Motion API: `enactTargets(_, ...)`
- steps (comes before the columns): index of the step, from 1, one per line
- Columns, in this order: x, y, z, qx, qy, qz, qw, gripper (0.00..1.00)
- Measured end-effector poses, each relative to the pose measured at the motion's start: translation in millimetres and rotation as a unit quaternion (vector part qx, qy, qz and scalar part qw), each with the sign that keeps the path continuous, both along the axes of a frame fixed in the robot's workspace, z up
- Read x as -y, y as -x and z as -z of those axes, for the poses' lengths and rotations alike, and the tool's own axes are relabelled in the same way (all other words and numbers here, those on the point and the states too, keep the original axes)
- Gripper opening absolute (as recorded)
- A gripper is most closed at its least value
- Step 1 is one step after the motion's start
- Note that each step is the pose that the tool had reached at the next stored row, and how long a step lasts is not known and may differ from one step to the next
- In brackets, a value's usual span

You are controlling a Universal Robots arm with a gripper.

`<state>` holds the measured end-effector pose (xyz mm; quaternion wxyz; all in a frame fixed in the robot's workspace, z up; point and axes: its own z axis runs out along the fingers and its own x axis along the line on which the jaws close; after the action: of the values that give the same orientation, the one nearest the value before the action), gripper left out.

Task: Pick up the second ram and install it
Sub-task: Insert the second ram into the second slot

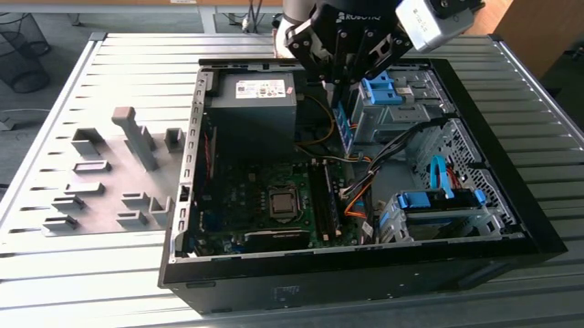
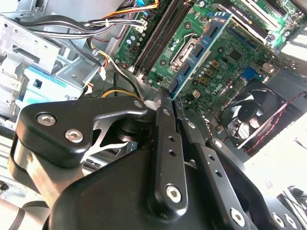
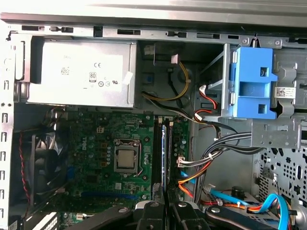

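My gripper [image 1: 338,87] hangs over the back half of the open computer case [image 1: 511,225], shut on the second ram [image 1: 344,127]. This thin blue stick with dark chips points down from the fingertips into the case. In the second wrist view the ram [image 2: 199,50] runs from the closed fingers [image 2: 163,120] out over the motherboard [image 2: 230,52]. In the first wrist view it shows edge-on [image 3: 166,158], in line with the long dark memory slots [image 3: 157,153] beside the processor socket [image 3: 125,158]. The ram is above the board, clear of the slots.
The power supply [image 1: 253,102] fills the case's back corner on the exterior view's left. Blue drive brackets [image 1: 381,90] and orange and black cables [image 1: 360,198] sit close by on the right. A fan [image 2: 252,112] is mounted by the board. A grey plate of holder blocks [image 1: 109,181] lies outside the case.
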<state>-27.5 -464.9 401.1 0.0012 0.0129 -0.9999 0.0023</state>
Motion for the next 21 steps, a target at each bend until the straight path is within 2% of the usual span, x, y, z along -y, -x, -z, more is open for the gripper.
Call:
enactTargets(2, 0.0, 0.0, 4.0, 0.0000, -0.0001, 0.000, 1.0000, 0.14)
enactTargets(21, 0.0, 0.0, 9.8, 0.0000, -0.0001, 0.000, 1.0000, 0.14)
